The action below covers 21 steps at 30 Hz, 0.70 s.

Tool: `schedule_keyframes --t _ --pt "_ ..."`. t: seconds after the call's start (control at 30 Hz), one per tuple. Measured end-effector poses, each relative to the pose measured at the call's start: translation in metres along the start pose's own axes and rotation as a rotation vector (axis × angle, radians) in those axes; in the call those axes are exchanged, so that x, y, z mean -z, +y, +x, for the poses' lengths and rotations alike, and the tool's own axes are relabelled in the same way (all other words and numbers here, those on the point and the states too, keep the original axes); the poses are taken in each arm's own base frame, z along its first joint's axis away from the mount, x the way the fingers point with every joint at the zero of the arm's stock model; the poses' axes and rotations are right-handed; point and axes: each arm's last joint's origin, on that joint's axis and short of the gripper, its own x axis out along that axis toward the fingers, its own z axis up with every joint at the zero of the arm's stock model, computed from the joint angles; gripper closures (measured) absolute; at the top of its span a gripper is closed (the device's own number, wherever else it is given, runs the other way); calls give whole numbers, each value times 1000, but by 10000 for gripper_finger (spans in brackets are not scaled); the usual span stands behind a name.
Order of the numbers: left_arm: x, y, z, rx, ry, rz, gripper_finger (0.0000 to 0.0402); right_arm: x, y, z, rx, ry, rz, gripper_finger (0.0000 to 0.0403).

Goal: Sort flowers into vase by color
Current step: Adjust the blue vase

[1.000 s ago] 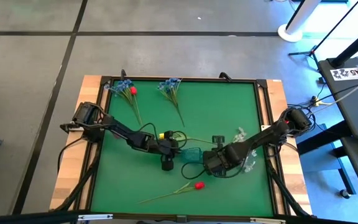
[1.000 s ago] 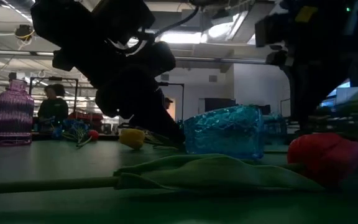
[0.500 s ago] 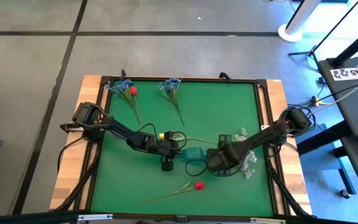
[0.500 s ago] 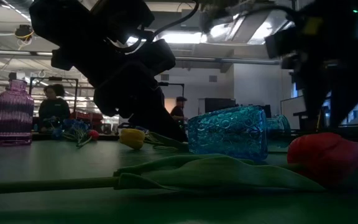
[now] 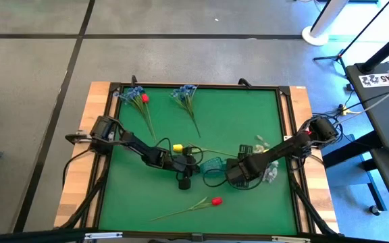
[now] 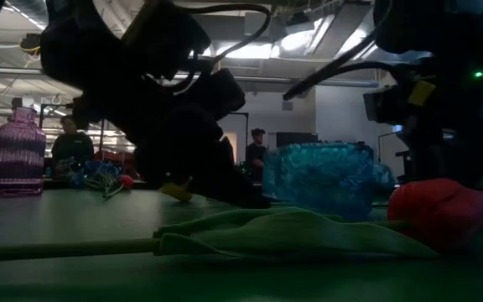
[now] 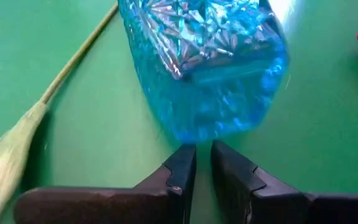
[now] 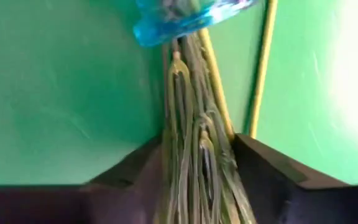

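A blue glass vase (image 5: 212,165) lies on its side at mid table. My left gripper (image 7: 204,158) is at its base, fingers nearly together with nothing between them. My right gripper (image 8: 197,168) is at the mouth end, part open and closing around a bundle of pale green stalks (image 8: 194,124) that run into the vase mouth (image 8: 185,15). Their white blossoms (image 5: 269,172) lie behind the gripper. A yellow tulip (image 5: 177,147) and a red tulip (image 5: 216,201) lie flat on the mat. My left gripper's fingertips (image 7: 188,162) stand against the vase's base end (image 7: 197,134), coming level from the table's left. I cannot tell whether they press on the glass. My right gripper is still closing on the bundle of several stalks (image 8: 197,149) between its two fingers, coming low from the table's right, fingers along the stalks. The stalks' free ends are inside the vase mouth.
Two blue-blossom sprigs (image 5: 132,94) (image 5: 184,93) and a red bud (image 5: 144,98) lie along the far edge. A purple vase (image 6: 15,151) stands upright at the far left. People show in the room beyond. Bare green mat lies at the near left.
The blue vase has slid a little toward the table's right edge, and my left gripper has followed at its base. My right gripper has shifted slightly toward the far right, along the stalks.
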Motion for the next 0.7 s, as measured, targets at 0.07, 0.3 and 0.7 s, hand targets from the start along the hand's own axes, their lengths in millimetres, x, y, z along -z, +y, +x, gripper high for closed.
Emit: schedule_keyframes --t 0.07,0.3,0.7 --pt "2 0 3 1 -18 -4 351 -1 -1 0 -11 0 -17 266" --pt "2 1 5 -15 -39 -8 351 -6 -3 -6 -13 15 -99 384" --pt "1 3 6 -22 -45 -10 351 -20 -8 -38 88 10 -195 385"
